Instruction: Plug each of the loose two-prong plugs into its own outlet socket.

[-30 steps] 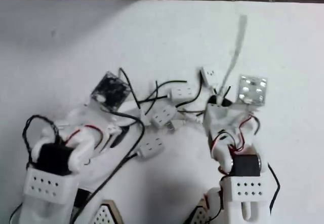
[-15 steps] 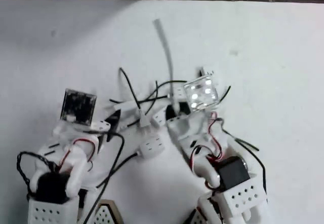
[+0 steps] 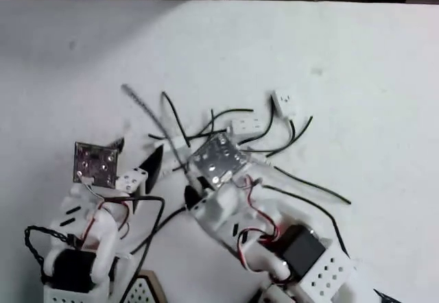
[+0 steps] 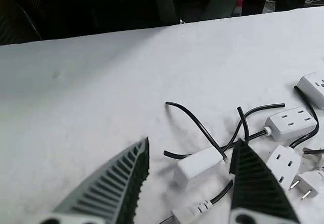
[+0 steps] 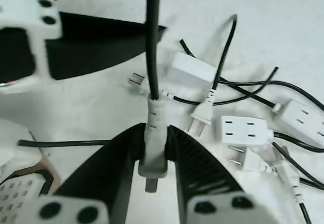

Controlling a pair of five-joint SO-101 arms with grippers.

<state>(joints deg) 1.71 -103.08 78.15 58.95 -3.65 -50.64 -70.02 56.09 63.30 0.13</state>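
Pinching plug [image 5: 154, 113] between jaws — right gripper [image 5: 154, 134]; left gripper [image 4: 192, 144] spread wide near outlet socket [image 4: 198, 167]

I count two arms, the left arm [image 3: 86, 241] and the right arm [image 3: 274, 241], so two claws, the left claw [image 4: 192, 143] and the right claw [image 5: 154, 128], over one counter [image 3: 357, 49]. From the left wrist I make out four white sockets [image 4: 291, 123]. From the right wrist I count five plugs: the held plug [image 5: 153, 143] gripped in the right claw, and four more lying on the counter. The black cords [image 3: 302, 179] are too tangled for me to count.
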